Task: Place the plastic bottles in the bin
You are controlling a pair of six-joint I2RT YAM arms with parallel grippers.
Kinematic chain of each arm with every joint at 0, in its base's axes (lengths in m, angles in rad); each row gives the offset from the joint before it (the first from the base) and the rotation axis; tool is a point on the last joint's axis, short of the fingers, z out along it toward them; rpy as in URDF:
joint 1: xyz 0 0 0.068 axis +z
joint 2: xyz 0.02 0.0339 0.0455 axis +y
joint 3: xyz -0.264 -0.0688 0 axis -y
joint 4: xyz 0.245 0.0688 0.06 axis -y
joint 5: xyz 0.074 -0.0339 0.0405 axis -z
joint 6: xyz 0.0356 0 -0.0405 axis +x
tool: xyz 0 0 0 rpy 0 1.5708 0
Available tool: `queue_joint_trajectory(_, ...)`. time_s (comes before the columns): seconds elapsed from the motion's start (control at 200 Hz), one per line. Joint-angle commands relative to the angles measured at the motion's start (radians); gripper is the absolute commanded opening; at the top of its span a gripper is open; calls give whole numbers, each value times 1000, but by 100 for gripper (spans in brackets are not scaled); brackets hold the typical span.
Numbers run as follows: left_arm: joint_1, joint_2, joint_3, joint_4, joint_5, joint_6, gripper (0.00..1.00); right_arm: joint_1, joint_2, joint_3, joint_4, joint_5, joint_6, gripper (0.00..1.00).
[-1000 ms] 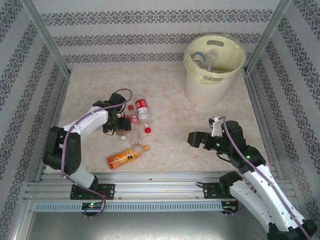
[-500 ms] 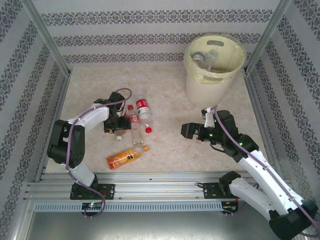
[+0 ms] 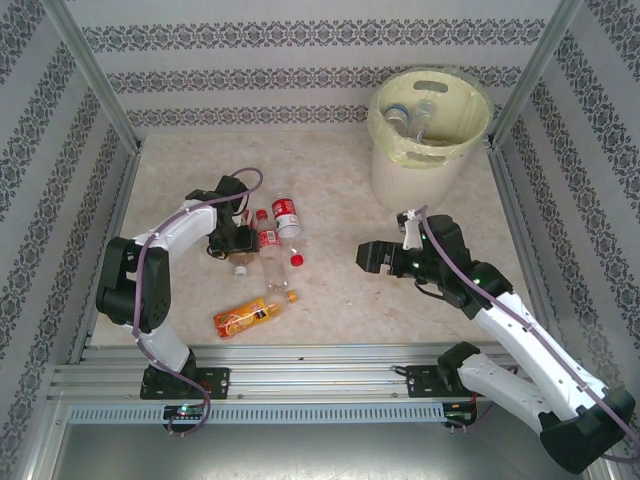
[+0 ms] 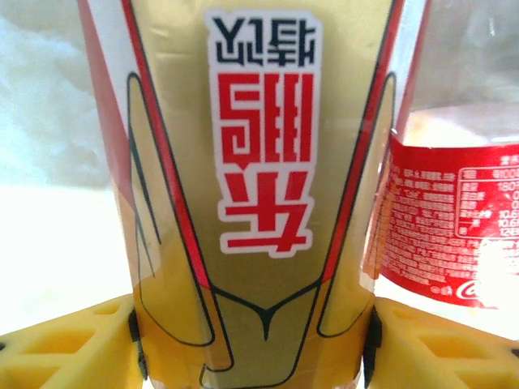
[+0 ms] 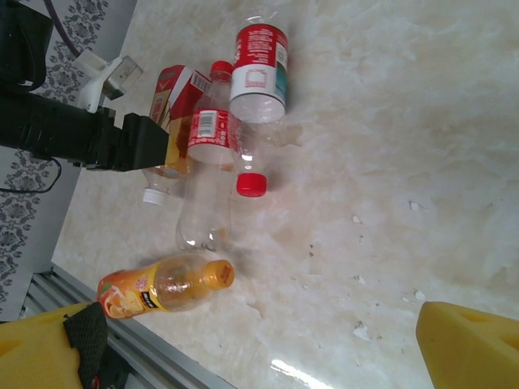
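The left hand (image 3: 231,243) is closed on the gold bottle (image 4: 259,162), which is pressed on both sides by the yellow fingers (image 4: 65,348). This bottle is laid flat on the surface (image 3: 340,190) with its long axis far to near and its white cap toward the near edge. In the top view it is largely hidden by the hand.

Just to its right, a red-banded bottle (image 3: 268,242) is laid parallel, cap pointed far. Beside that, a red-and-white bottle (image 3: 286,213) is laid with its cap pointed near. The orange bottle (image 3: 245,318) is set apart nearer the bases, cap aimed right.

The right hand (image 3: 368,258) is held wide open and empty. The bin (image 3: 385,170) is stood upright at the far right, and the bottles (image 3: 400,113) inside it cannot be counted.
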Motion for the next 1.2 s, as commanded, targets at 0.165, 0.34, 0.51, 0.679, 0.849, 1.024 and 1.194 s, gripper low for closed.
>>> queue_joint_trajectory(0.165, 24, -25, 13, -37, 59, 51, 60, 91, 84, 96, 102, 110, 37, 97)
queue_joint_trajectory(0.34, 25, -10, -14, -24, 46, 49, 63, 131, 110, 106, 122, 126, 30, 98)
queue_joint_trajectory(0.51, 25, 7, -37, 1, 21, 39, 66, 135, 118, 118, 85, 95, -4, 98)
queue_joint_trajectory(0.679, 24, 21, -59, 31, 17, 47, 72, 130, 122, 141, 27, 79, -50, 98)
queue_joint_trajectory(0.849, 25, 47, -43, 23, -2, 59, 75, 130, 115, 124, 38, 62, -54, 98)
queue_joint_trajectory(1.024, 25, 72, -35, 17, -1, 63, 80, 134, 81, 83, 94, 71, -22, 98)
queue_joint_trajectory(1.194, 25, 65, -33, 17, 7, 68, 71, 134, 69, 62, 99, 90, -14, 98)
